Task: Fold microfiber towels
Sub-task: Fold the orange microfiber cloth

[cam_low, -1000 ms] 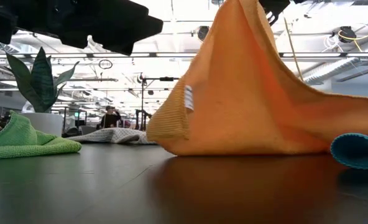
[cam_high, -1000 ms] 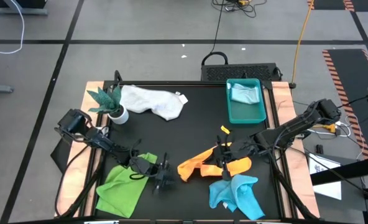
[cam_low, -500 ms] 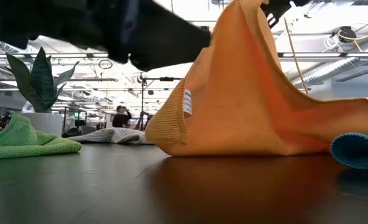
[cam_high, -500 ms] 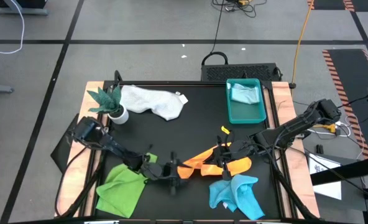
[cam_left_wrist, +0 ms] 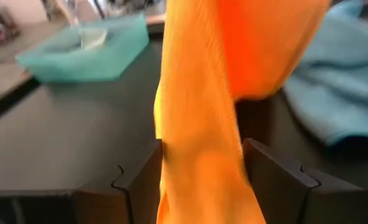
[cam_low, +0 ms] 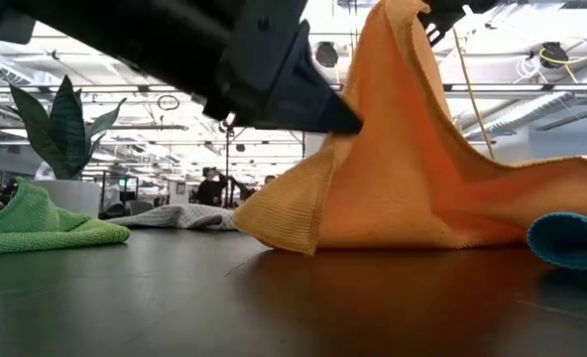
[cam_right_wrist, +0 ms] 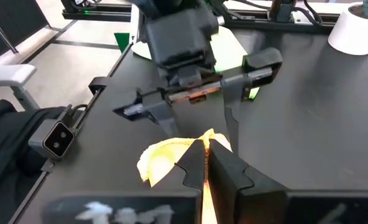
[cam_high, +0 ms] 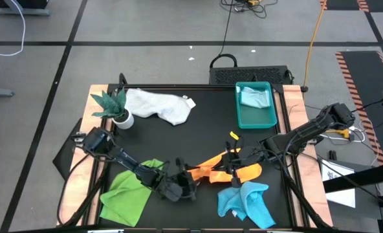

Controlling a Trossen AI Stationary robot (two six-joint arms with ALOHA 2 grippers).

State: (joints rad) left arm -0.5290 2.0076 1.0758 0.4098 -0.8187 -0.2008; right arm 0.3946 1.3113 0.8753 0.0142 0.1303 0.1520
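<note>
The orange towel [cam_high: 214, 169] stands like a tent near the table's middle front. My right gripper [cam_high: 232, 157] is shut on its raised peak. My left gripper [cam_high: 189, 182] is open at the towel's left end, and in the left wrist view its fingers stand on either side of the hanging orange cloth [cam_left_wrist: 202, 124]. The lime green towel [cam_high: 130, 194] lies crumpled at the front left and the turquoise towel [cam_high: 246, 202] at the front right. The white-grey towel [cam_high: 159, 105] lies at the back. My left gripper has the orange cloth's hanging left part [cam_left_wrist: 196, 168] between its open fingers, coming nearly level from the table's left. I cannot tell whether the fingers touch it. My right gripper pinches the towel's raised peak [cam_right_wrist: 204, 138] between its two fingers, slanting down from the table's right. The towel hangs below it, with its lower edges [cam_low: 393, 243] on the table.
A teal tray [cam_high: 256, 118] holding the pale blue towel [cam_high: 255, 97] stands at the back right. A small plant in a white pot [cam_high: 117, 110] stands at the back left. Bare black tabletop [cam_high: 198, 136] lies between the back towel and the orange one.
My left gripper has gone from above the green towel toward the table's right, into the orange towel's left end, and has turned as it went. The towel's left flap has folded inward and its corner hangs lower. The peak has stayed where it was.
</note>
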